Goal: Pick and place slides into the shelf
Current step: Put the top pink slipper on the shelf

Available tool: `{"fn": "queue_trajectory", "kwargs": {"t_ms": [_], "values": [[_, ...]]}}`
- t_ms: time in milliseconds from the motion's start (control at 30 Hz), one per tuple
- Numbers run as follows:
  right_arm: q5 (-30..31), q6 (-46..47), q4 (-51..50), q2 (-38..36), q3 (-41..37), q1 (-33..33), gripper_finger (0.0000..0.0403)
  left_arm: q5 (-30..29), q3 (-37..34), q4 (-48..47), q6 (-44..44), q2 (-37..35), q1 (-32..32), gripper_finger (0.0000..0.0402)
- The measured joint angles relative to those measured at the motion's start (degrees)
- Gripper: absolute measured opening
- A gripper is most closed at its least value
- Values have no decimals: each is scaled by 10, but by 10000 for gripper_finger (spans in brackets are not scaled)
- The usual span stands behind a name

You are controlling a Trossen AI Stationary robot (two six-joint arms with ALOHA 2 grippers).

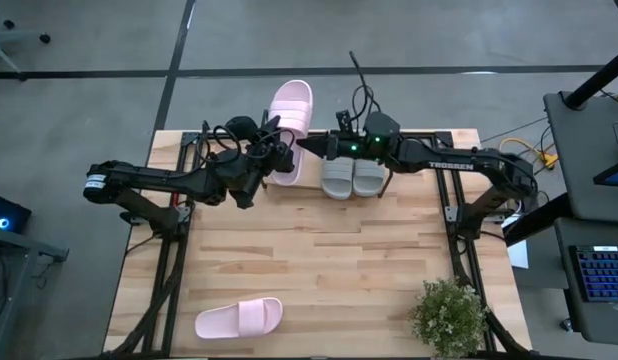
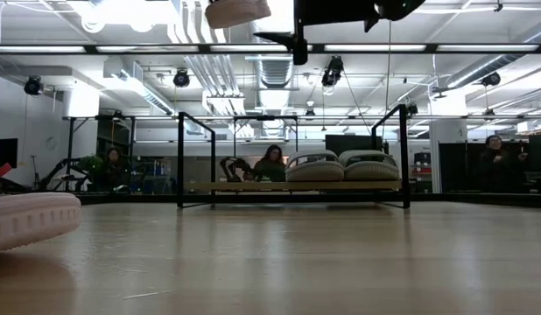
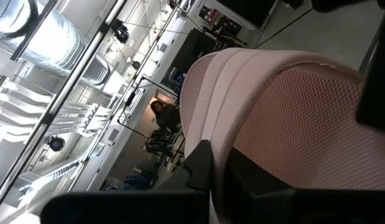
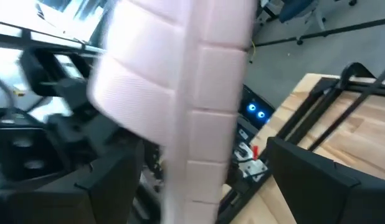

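Observation:
My left gripper (image 1: 272,165) is shut on a pale pink slide (image 1: 289,120), held high over the shelf's left part; the low view shows it at the picture's top (image 2: 238,10). My right gripper (image 1: 307,145) is open just right of this slide and points at it. In the right wrist view the slide (image 4: 180,93) stands in front of the two spread fingers, and no touch shows. A light grey pair (image 1: 351,178) rests sole-down on the shelf (image 2: 292,185). A second pink slide (image 1: 239,318) lies sole-down on the table near its front edge. My left gripper holds the pink slide by the left side of its strap, beside the textured footbed. Its fingers (image 3: 202,168) come level from the table's left. The slide is lifted clear, its strap end (image 1: 291,100) reaching toward the far edge beyond the shelf.
The shelf's thin black uprights (image 2: 180,157) stand at its ends. A potted plant (image 1: 449,315) stands at the table's front right corner. Bare tabletop (image 1: 319,260) lies between the shelf and the front slide. People show in the room behind.

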Motion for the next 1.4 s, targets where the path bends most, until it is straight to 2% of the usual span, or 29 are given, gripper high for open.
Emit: {"fn": "queue_trajectory", "kwargs": {"t_ms": [300, 400, 500, 700, 767, 1100, 1233, 1400], "values": [[6, -1, 11, 18, 0, 0, 325, 15, 0, 0, 0, 0, 0, 0], [15, -9, 12, 16, 0, -2, 302, 15, 0, 0, 0, 0, 0, 0], [19, -19, 13, 13, 0, -4, 250, 14, 0, 0, 1, 0, 0, 0], [19, -27, 14, 11, 0, -5, 96, 15, 0, 0, 2, 1, 0, 0], [19, -37, 13, 11, 0, -5, 62, 15, 0, 0, 2, 1, 0, 0], [15, -35, 16, 11, 4, -5, 61, 15, 0, -1, 1, 1, 0, 5], [16, -45, 1, 11, 19, -5, 61, 17, 0, 1, 1, 0, 0, 38], [16, -55, -45, 11, 47, -11, 60, 18, 0, 0, -2, -1, 0, 103]]}}
